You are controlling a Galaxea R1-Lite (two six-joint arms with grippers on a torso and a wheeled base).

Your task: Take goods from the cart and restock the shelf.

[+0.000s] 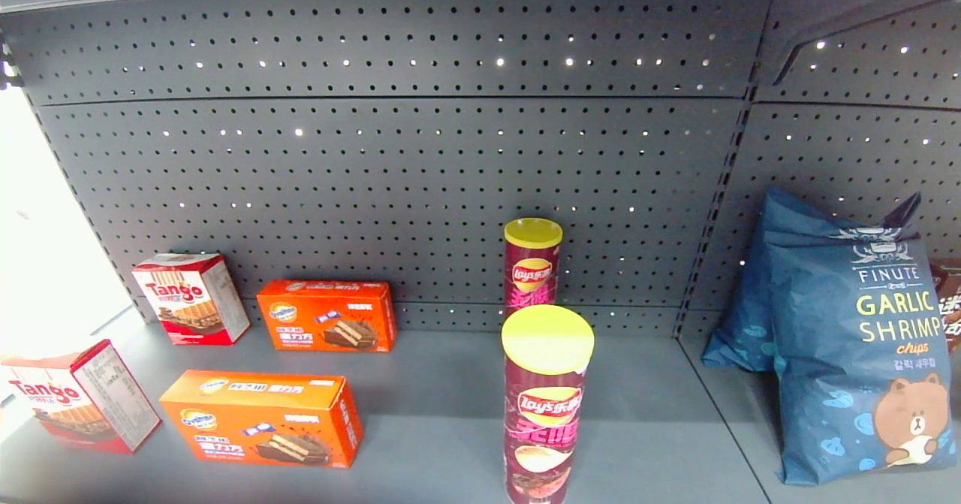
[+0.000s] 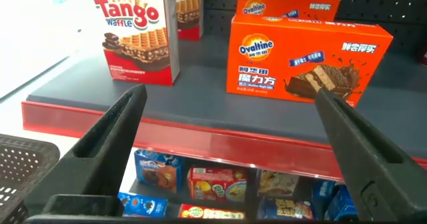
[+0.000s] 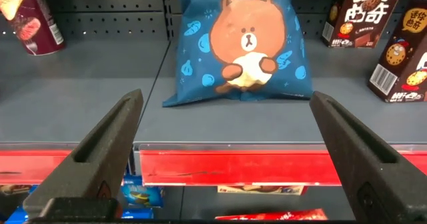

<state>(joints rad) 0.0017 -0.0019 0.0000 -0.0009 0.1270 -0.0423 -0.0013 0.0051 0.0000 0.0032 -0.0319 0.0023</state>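
Observation:
On the grey shelf (image 1: 450, 406) stand two red-and-white waffle boxes (image 1: 191, 297) at the left, two orange chocolate-wafer boxes (image 1: 263, 417) beside them, and two maroon chip cans with yellow lids (image 1: 546, 402) in the middle. Blue bear-print chip bags (image 1: 860, 346) lean at the right. My left gripper (image 2: 228, 94) is open and holds nothing, just off the shelf's red front edge (image 2: 200, 137), facing an orange box (image 2: 303, 61) and a waffle box (image 2: 140, 34). Open too, my right gripper (image 3: 227, 96) faces a blue bag (image 3: 240, 44), with a chip can (image 3: 30, 17) off to one side.
Dark snack boxes (image 3: 393, 37) stand beyond the blue bag. A lower shelf below the red edge holds packed goods (image 2: 213, 187). A dark mesh basket rim (image 2: 17, 167) shows by the left gripper. Bare shelf floor lies between the orange boxes and the cans.

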